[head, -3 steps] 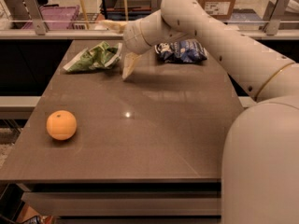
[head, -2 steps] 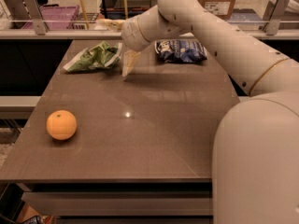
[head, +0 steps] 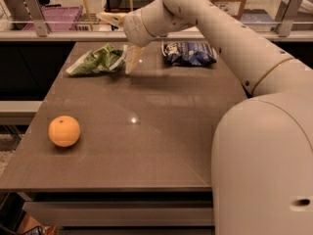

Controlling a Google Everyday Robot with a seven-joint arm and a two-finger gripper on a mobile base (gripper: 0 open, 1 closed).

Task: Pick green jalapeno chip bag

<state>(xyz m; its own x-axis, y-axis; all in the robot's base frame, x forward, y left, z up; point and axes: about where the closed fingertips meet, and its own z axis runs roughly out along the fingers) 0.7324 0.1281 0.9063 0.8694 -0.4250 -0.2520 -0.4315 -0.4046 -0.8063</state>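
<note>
The green jalapeno chip bag lies crumpled at the table's far left, light green with white edges. My gripper hangs over the bag's right end, open and empty. Its lower finger points down next to the bag's right edge. Its upper finger reaches left, above and behind the bag. I cannot tell whether the lower finger touches the bag. My arm comes in from the right and crosses the far side of the table.
A dark blue chip bag lies at the far right of the brown table. An orange sits near the left front. A rail with posts and a purple crate stand behind the table.
My gripper has shifted slightly left and toward the far edge, closer over the green bag's right end. The bags and the orange have not moved.
</note>
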